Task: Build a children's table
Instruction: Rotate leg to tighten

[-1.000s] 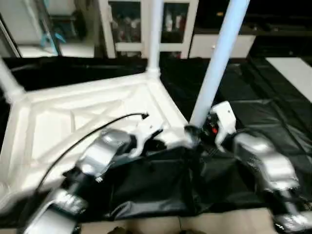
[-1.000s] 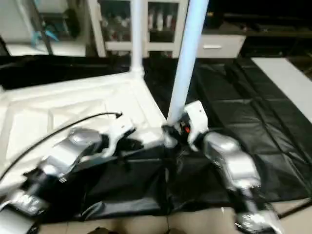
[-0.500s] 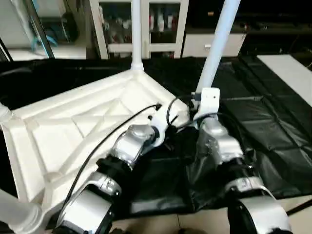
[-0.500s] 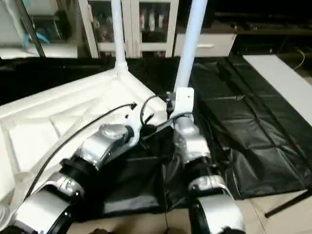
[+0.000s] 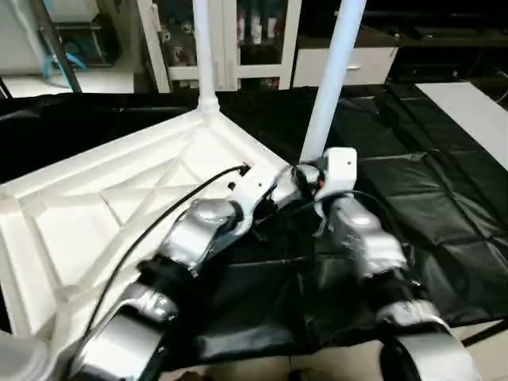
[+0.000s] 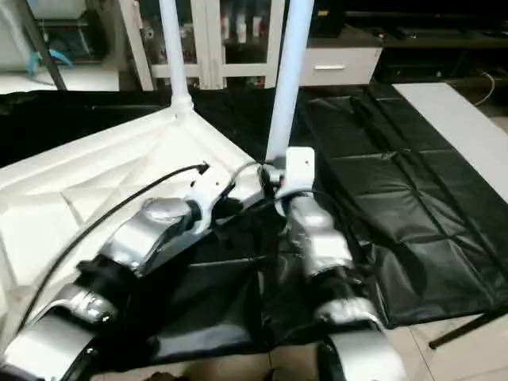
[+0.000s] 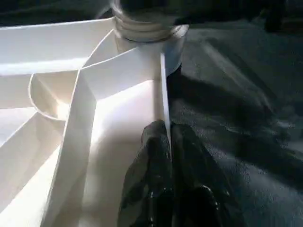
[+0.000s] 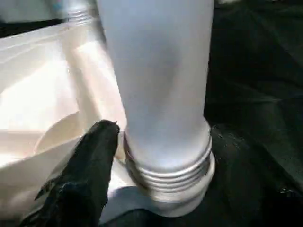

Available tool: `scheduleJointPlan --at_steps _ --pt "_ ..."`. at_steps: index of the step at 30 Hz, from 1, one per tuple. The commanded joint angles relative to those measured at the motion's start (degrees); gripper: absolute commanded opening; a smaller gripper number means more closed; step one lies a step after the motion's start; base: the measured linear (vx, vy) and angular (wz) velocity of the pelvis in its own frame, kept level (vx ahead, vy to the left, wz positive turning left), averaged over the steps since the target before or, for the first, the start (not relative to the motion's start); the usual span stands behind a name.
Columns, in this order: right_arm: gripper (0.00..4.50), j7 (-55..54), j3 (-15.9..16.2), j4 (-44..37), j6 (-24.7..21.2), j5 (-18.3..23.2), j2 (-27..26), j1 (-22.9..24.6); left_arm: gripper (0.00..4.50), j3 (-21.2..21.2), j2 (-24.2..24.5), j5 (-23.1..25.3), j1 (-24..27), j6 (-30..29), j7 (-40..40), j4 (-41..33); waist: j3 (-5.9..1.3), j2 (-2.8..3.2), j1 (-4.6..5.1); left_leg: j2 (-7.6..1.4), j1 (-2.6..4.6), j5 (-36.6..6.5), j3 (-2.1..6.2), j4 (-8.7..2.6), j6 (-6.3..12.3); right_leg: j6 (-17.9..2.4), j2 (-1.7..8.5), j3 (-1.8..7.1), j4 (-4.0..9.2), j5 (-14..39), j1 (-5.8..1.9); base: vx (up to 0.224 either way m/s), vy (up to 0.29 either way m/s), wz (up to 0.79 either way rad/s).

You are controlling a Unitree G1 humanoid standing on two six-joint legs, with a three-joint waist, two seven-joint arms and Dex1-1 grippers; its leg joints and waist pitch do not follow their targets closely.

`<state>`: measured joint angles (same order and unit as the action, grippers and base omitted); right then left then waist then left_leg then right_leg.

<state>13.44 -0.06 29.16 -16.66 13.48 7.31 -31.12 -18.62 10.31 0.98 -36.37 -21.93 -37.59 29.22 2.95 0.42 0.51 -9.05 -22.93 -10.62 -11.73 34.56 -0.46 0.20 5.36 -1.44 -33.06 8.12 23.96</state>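
Your white tabletop [image 5: 103, 206] lies underside up on the black-covered work table [image 5: 444, 190], with one leg [image 5: 202, 48] standing in its far corner socket and a second leg [image 5: 329, 79] upright in the near right corner socket [image 8: 165, 198]. Your left gripper [image 7: 170, 137] is pinched together on the tabletop's thin edge wall just short of that socket, and of your right gripper [image 8: 142, 142] you see one black finger [image 8: 90, 165] beside the second leg's threaded base, and it is opening, not gripping

Both silver forearms reaching forward, converging, left tool [image 7: 168, 142] closed, right tool [image 8: 137, 156] finger spread wide
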Motion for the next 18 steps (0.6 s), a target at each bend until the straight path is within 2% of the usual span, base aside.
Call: scheduleJointPlan --at_steps 1,2,4,6,8,9,10,11,12,14,16,17,18 --pt "3.64 6.43 1.29 -5.72 -3.49 1.89 3.61 1.38 0.0 -2.14 2.39 0.2 1.86 0.29 -4.85 -2.07 -4.34 0.16 -0.61 -3.55 1.74 -11.63 1.71 -4.41 3.55 -12.6 2.28 1.02 3.16 10.49 -2.75 0.0 0.0 0.0" --pt "3.87 8.86 1.72 -7.21 -4.12 2.11 5.29 2.29 0.0 -2.56 3.15 0.0 2.37 0.43 -6.21 -2.95 -4.38 0.21 -0.81 -3.62 1.77 -10.79 1.58 -4.32 3.68 -13.25 2.3 1.03 2.93 8.75 -2.66 0.0 0.0 0.0" --pt "3.95 14.65 2.77 -10.35 -4.98 3.14 8.92 4.44 0.0 -3.39 4.65 -1.16 3.22 -0.33 -9.79 -5.08 -4.33 0.23 -1.1 -3.66 1.9 -10.34 1.4 -4.2 3.49 -14.2 2.35 1.02 2.79 7.83 -2.56 0.0 0.0 0.0" --pt "4.0 14.65 2.77 -10.35 -4.98 3.14 8.92 4.44 0.0 -3.39 4.65 -1.16 3.22 -0.33 -9.79 -5.08 -4.18 0.28 -1.21 -3.67 2.07 -11.89 1.28 -4.26 2.83 -14.57 2.41 1.01 3.04 9.66 -2.39 0.0 0.0 0.0" --pt "4.28 24.47 4.84 -14.89 -6.13 4.99 14.4 8.05 0.0 -5.63 7.98 -3.97 5.12 0.63 -18.41 -10.38 -4.02 0.21 -1.42 -3.76 2.21 -14.56 1.41 -4.47 1.65 -13.87 2.46 0.91 3.39 13.08 -2.46 0.0 0.0 0.0" --pt "4.28 24.47 4.84 -14.89 -6.13 4.99 14.4 8.05 0.0 -5.63 7.98 -3.97 5.12 0.63 -18.41 -10.38 -3.8 0.36 -1.7 -4.15 2.36 -15.76 1.49 -4.79 1.05 -13.27 2.56 1.02 3.38 14.11 -2.39 0.0 0.0 0.0" --pt "4.28 29.58 5.9 -17.46 -6.93 6.44 17.23 10.01 0.0 -6.55 9.58 -5.6 6.06 0.48 -22.59 -13.25 -3.91 0.59 -1.98 -4.1 2.64 -16.82 1.59 -4.83 0.16 -13.02 2.45 0.87 3.41 14.98 -2.28 0.0 0.0 0.0" --pt "4.28 30.05 6.01 -17.67 -6.97 6.54 17.53 10.19 0.0 -6.62 9.7 -5.73 6.11 0.4 -22.89 -13.46 -3.88 0.46 -2.09 -4.19 2.76 -17.22 1.42 -4.85 0.0 -12.91 2.32 0.94 3.5 14.79 -2.18 0.0 0.0 0.0" --pt "4.28 35.09 7.21 -20.19 -7.63 7.68 20.72 12.18 0.0 -7.32 10.96 -6.97 6.65 -0.62 -25.97 -15.73 -3.73 0.45 -2.4 -4.12 2.79 -17.88 1.38 -4.92 -0.4 -12.68 2.3 0.95 3.52 15.01 -2.13 0.0 0.0 0.0" --pt "4.28 39.86 8.46 -23.47 -9.11 8.68 24.15 14.14 0.0 -7.85 11.96 -7.13 6.91 -1.87 -27.62 -17.12 -3.5 0.4 -2.85 -4.24 2.96 -18.82 1.3 -5.06 -0.71 -12.23 2.4 1.1 3.61 16.44 -1.91 0.0 0.0 0.0" --pt "4.28 40.75 8.81 -24.02 -9.16 8.7 24.82 14.45 0.0 -7.98 12.12 -6.94 6.91 -1.91 -27.73 -17.08 -3.44 0.32 -2.91 -4.22 2.88 -19.74 1.39 -5.12 -1.19 -11.73 2.54 1.09 3.75 18.45 -1.93 0.0 0.0 0.0" --pt "4.28 42.14 9.29 -25.01 -9.47 8.72 25.91 14.86 0.0 -8.16 12.43 -6.51 7.01 -1.76 -27.92 -17.05 -3.21 0.22 -2.64 -4.12 2.76 -22.17 1.6 -5.21 -2.15 -10.61 2.75 1.08 4.15 22.96 -1.69 0.0 0.0 0.0" --pt "4.28 42.93 9.63 -25.33 -9.5 8.62 26.47 14.97 0.0 -8.15 12.52 -6.3 7.04 -1.66 -27.86 -16.92 -3.25 0.23 -2.65 -4.13 2.78 -22.82 1.75 -5.19 -2.48 -10.19 2.76 1.04 4.17 24.02 -1.73 0.0 0.0 0.0"
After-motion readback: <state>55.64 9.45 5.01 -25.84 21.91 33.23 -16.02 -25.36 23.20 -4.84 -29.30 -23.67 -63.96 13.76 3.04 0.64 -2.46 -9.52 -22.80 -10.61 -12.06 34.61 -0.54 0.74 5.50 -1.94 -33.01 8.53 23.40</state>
